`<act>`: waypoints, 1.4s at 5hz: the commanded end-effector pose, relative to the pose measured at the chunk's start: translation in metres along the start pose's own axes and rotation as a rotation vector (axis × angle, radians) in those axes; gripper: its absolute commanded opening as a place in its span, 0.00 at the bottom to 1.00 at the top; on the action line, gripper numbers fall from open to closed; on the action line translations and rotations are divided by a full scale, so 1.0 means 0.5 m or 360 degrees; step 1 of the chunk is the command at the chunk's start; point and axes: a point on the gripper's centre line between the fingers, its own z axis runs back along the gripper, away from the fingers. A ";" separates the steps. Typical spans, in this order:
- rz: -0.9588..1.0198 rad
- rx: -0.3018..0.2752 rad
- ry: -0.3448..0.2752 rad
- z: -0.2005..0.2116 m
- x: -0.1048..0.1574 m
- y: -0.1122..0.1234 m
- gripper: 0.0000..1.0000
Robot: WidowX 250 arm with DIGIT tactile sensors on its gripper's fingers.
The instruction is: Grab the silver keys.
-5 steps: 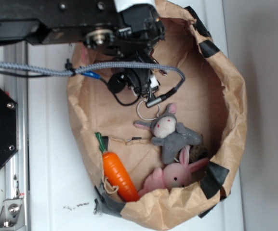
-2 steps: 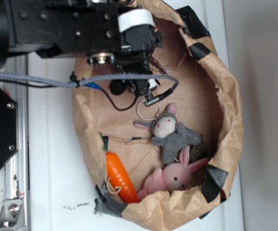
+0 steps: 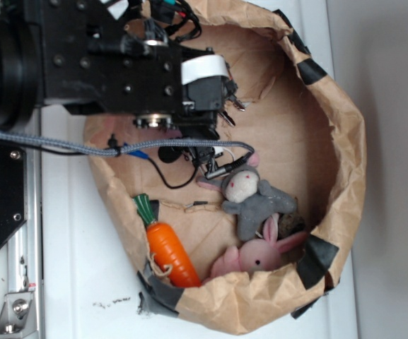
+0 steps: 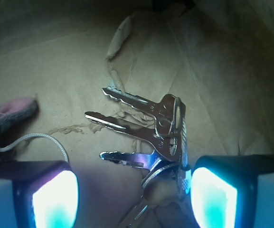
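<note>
Jaws open, lit pads either side of shiny silver metal keys (image 4: pixel 151 137) fanned flat on brown paper bag (image 3: pixel 345 141) floor, right of centre. Risk: pads pinch thin white loop (image 4: pixel 42 140) or grey plush bunny (image 3: pixel 249 194) ear nearby; flat keys may slip.

White table (image 3: pixel 83 268) carries brown paper bag (image 3: pixel 345 141), rim rolled down, black tape patches on rim.
</note>
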 end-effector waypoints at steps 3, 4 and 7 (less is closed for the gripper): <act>0.0077 0.0075 -0.0078 -0.006 0.049 -0.011 1.00; 0.0079 0.0116 -0.0115 -0.019 0.051 -0.010 1.00; 0.0061 0.0152 -0.0147 -0.021 0.048 -0.001 0.00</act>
